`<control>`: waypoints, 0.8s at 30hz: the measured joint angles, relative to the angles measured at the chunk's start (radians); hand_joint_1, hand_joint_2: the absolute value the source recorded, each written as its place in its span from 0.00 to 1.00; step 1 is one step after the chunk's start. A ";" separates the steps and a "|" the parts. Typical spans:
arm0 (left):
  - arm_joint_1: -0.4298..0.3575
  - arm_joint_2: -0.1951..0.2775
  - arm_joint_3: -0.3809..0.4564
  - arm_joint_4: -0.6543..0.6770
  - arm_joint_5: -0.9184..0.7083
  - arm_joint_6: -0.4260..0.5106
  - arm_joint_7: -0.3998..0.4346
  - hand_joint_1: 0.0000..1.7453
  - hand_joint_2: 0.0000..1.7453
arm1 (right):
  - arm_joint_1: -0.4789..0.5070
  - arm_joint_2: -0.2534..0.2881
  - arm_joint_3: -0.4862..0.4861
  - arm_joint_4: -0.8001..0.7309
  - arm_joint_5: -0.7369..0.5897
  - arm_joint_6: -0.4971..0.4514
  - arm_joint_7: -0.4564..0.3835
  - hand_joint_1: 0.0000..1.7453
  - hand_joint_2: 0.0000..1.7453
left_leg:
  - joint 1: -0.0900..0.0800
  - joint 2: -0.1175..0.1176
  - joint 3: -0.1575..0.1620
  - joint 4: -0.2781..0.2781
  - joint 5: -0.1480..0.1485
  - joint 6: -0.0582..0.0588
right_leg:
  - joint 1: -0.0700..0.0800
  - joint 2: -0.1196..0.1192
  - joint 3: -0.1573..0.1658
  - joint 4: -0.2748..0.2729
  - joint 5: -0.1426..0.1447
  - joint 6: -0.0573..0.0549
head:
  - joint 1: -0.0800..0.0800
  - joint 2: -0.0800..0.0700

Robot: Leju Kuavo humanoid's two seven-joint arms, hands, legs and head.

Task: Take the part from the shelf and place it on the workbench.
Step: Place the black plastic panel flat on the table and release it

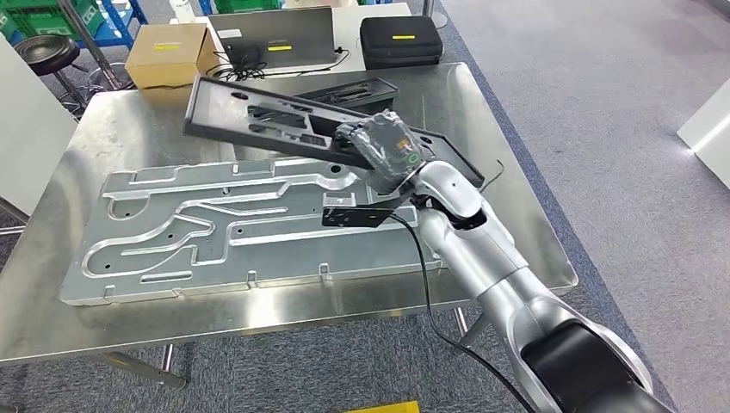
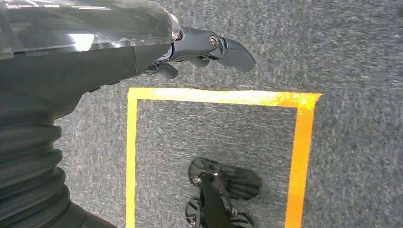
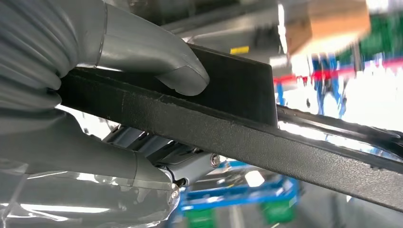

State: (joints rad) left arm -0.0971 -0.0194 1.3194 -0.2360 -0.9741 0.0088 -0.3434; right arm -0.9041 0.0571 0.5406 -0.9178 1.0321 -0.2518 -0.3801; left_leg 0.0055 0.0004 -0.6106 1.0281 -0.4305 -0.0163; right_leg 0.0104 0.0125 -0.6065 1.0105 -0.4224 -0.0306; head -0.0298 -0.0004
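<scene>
My right hand point(image 1: 385, 144) grips the near edge of a flat black plastic part point(image 1: 258, 116) with cut-outs and holds it tilted above the steel workbench point(image 1: 482, 129). In the right wrist view the thumb point(image 3: 157, 59) presses on the black part's point(image 3: 247, 137) rim, with the other fingers underneath. A second black part point(image 1: 349, 90) lies on the bench behind it. My left hand point(image 2: 199, 50) hangs over the grey carpet with its fingers loosely curled, holding nothing.
A large machined aluminium plate point(image 1: 232, 228) covers the bench's middle and left. Behind the bench stand a cardboard box point(image 1: 168, 53), a laptop point(image 1: 271, 36) and a black case point(image 1: 400, 39). Yellow floor tape point(image 2: 218, 97) marks the carpet.
</scene>
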 joint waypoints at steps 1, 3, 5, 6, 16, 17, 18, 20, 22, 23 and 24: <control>0.000 0.001 -0.001 0.000 -0.003 -0.005 -0.004 0.00 1.00 | -0.022 0.010 0.029 0.053 0.029 -0.001 0.013 0.97 1.00 | -0.003 0.000 0.004 -0.016 0.003 0.008 | 0.001 -0.001 -0.002 0.001 -0.001 0.005 | 0.000 0.000; 0.002 0.003 -0.002 0.000 -0.009 -0.014 -0.011 0.00 1.00 | -0.053 0.025 0.074 0.139 0.069 0.001 0.031 0.97 1.00 | -0.001 -0.002 0.006 -0.021 0.011 0.020 | 0.004 -0.005 -0.004 0.001 -0.005 0.014 | 0.000 0.000; 0.003 0.003 -0.004 0.000 -0.012 -0.021 -0.016 0.00 1.00 | -0.072 0.036 0.108 0.207 0.091 0.007 0.038 0.97 1.00 | 0.006 -0.004 0.010 -0.029 0.017 0.029 | 0.004 -0.008 -0.015 0.031 -0.028 0.026 | 0.000 0.000; 0.002 0.003 -0.006 0.000 -0.013 -0.024 -0.019 0.00 1.00 | -0.079 0.041 0.124 0.238 0.101 0.014 0.040 0.97 1.00 | 0.010 -0.004 0.012 -0.032 0.019 0.033 | 0.002 -0.008 -0.037 0.076 -0.053 0.032 | 0.000 0.000; 0.002 0.000 -0.024 0.001 -0.022 -0.040 -0.049 0.00 1.00 | -0.061 0.072 0.222 0.455 0.148 0.027 0.054 0.97 1.00 | 0.006 -0.007 0.023 -0.025 -0.003 0.015 | -0.013 -0.013 -0.032 0.005 0.021 0.035 | 0.000 0.000; 0.002 0.000 -0.025 0.001 -0.022 -0.041 -0.049 0.00 1.00 | -0.062 0.074 0.225 0.465 0.148 0.027 0.054 0.97 1.00 | 0.005 -0.006 0.024 -0.026 -0.005 0.009 | -0.010 -0.011 -0.030 0.002 0.018 0.030 | 0.000 0.000; 0.002 0.000 -0.025 0.001 -0.023 -0.041 -0.050 0.00 1.00 | -0.062 0.076 0.226 0.472 0.148 0.026 0.054 0.97 1.00 | 0.005 -0.006 0.027 -0.027 -0.007 0.004 | -0.011 -0.010 -0.028 0.000 0.017 0.025 | 0.000 0.000; 0.001 -0.001 -0.026 0.001 -0.025 -0.043 -0.053 0.00 1.00 | -0.064 0.080 0.228 0.483 0.148 0.025 0.059 0.97 1.00 | 0.007 -0.005 0.025 -0.005 -0.026 -0.006 | -0.013 -0.011 -0.017 -0.009 0.017 0.012 | 0.000 0.000; 0.001 -0.002 -0.026 0.001 -0.028 -0.044 -0.058 0.00 1.00 | -0.061 0.082 0.228 0.496 0.147 0.016 0.067 0.97 1.00 | 0.009 -0.005 -0.017 0.093 -0.082 -0.013 | -0.016 -0.014 -0.007 -0.016 0.016 0.003 | 0.000 0.000; 0.002 -0.002 -0.026 0.001 -0.030 -0.044 -0.061 0.00 1.00 | -0.057 0.082 0.228 0.503 0.146 0.010 0.070 0.97 1.00 | 0.010 -0.005 -0.051 0.165 -0.114 -0.015 | -0.015 -0.014 -0.006 -0.016 0.015 0.000 | 0.000 0.000; 0.003 -0.002 -0.026 0.001 -0.030 -0.045 -0.064 0.00 1.00 | -0.053 0.082 0.229 0.510 0.145 0.002 0.070 0.97 1.00 | 0.010 -0.005 -0.083 0.229 -0.138 -0.018 | -0.014 -0.014 -0.006 -0.015 0.014 -0.001 | 0.000 0.000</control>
State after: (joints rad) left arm -0.0939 -0.0214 1.2932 -0.2349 -1.0039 -0.0360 -0.4075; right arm -0.9568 0.1396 0.7692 -0.4077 1.1774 -0.2501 -0.3097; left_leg 0.0159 -0.0042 -0.6935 1.2566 -0.5681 -0.0342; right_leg -0.0034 -0.0017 -0.6120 0.9951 -0.4080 -0.0315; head -0.0298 -0.0004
